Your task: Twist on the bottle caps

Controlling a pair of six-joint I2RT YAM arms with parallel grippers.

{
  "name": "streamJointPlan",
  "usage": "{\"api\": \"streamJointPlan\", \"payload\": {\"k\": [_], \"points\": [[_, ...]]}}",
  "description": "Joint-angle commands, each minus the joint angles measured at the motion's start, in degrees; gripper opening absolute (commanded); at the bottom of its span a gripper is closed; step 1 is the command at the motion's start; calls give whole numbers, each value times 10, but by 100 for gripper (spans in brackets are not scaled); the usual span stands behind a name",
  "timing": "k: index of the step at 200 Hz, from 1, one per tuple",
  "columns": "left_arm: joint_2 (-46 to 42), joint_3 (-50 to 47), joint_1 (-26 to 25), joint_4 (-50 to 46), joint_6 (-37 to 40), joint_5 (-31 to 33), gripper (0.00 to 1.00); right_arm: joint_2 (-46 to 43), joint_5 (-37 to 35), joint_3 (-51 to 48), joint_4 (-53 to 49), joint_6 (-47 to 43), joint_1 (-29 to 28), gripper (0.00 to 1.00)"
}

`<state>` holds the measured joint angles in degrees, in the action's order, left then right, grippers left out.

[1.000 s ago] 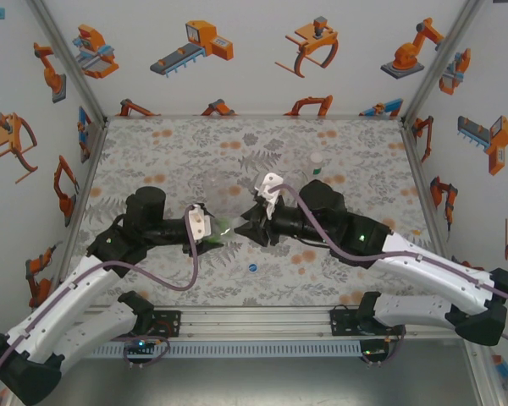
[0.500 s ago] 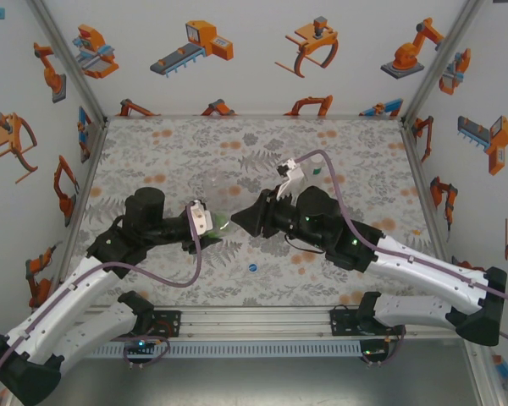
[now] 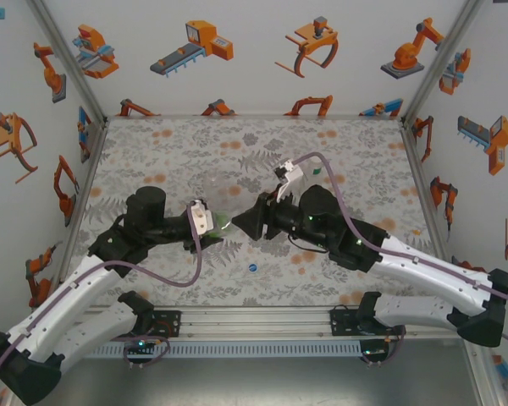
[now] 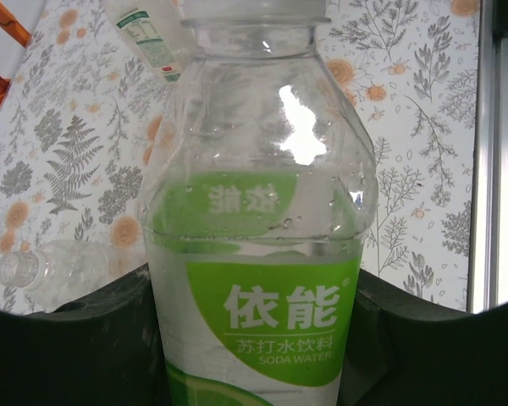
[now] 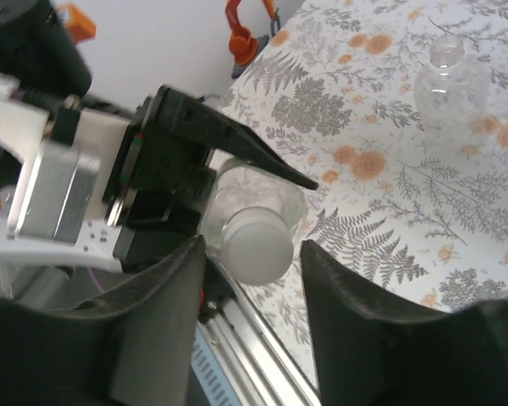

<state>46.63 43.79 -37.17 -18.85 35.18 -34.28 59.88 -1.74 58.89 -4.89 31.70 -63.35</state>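
A clear bottle with a green label (image 4: 258,254) lies level above the table, and my left gripper (image 4: 254,364) is shut on its body. In the top view this bottle (image 3: 223,223) points right from the left gripper (image 3: 210,225) toward the right gripper (image 3: 240,224). A white cap (image 5: 256,245) sits on its neck. My right gripper (image 5: 252,250) stands open round that cap, with a gap showing on the right side. A blue cap (image 3: 252,267) lies on the table in front of both grippers.
An uncapped clear bottle (image 5: 449,80) stands on the flowered table further out. Another clear bottle (image 4: 51,269) lies on its side, and a labelled one (image 4: 144,34) sits beyond it. The aluminium rail (image 3: 254,320) runs along the near edge.
The right wrist turned about its axis on the cap during the first half second. Its jaws have since parted from the white cap. The left arm and its bottle held still.
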Motion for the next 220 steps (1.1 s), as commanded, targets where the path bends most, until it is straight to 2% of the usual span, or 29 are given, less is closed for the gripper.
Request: {"api": "streamJointPlan", "payload": {"k": [1, 72, 119, 154, 193, 220], "points": [[1, 14, -1, 4, 11, -53, 0, -24, 53, 34, -28, -131, -1, 52], [19, 26, -3, -36, 48, -192, 0, -54, 191, 70, -146, -438, -1, 56], [39, 42, -9, -69, 65, -213, 0, -30, 255, 113, -227, -603, -1, 56], [40, 41, -10, -73, 67, -213, 0, 9, 270, 145, -253, -643, -2, 55], [49, 45, -10, -79, 67, -212, 0, 37, 309, 164, -248, -653, -7, 48], [47, 45, -11, -80, 68, -210, 0, 40, 309, 162, -244, -653, -10, 42]]}}
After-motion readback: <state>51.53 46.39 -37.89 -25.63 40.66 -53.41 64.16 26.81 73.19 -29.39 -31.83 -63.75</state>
